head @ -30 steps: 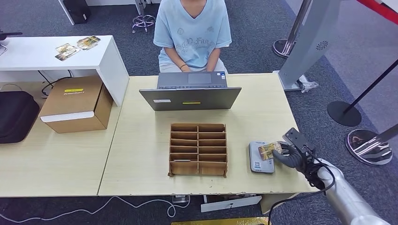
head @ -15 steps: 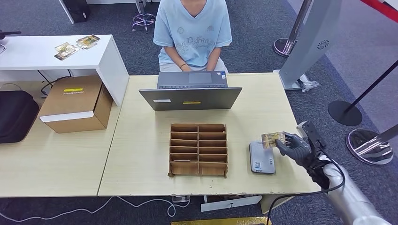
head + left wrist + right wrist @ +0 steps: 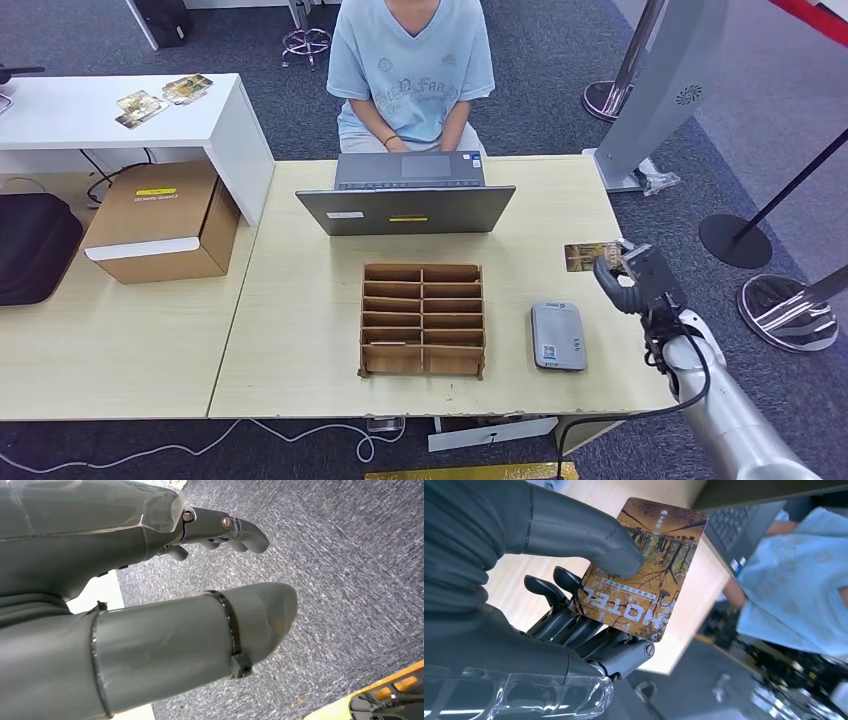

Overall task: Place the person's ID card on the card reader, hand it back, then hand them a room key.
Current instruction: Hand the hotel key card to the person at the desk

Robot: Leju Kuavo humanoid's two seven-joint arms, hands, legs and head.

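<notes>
My right hand [image 3: 628,277] hangs above the table's right edge and pinches a yellow-brown card [image 3: 591,256] between thumb and fingers. Close up in the right wrist view, that card [image 3: 644,570] carries a forest picture and the word HOTEL, with the thumb [image 3: 589,537] pressed on its face. The grey card reader [image 3: 558,336] lies bare on the table, nearer me than the hand. A person in a light blue shirt [image 3: 412,60] sits behind the laptop [image 3: 406,195]. My left hand [image 3: 150,585] hangs over grey carpet, holding nothing, its fingers loosely bent.
A brown cardboard organiser [image 3: 423,318] with several slots stands mid-table, left of the reader. A cardboard box [image 3: 165,222] and a black bag [image 3: 35,245] are on the left table. Stanchion bases [image 3: 790,312] stand on the floor to the right.
My right hand has lifted the card off the reader and carried it up and away from me, towards the far right side of the table. The reader is now uncovered.
</notes>
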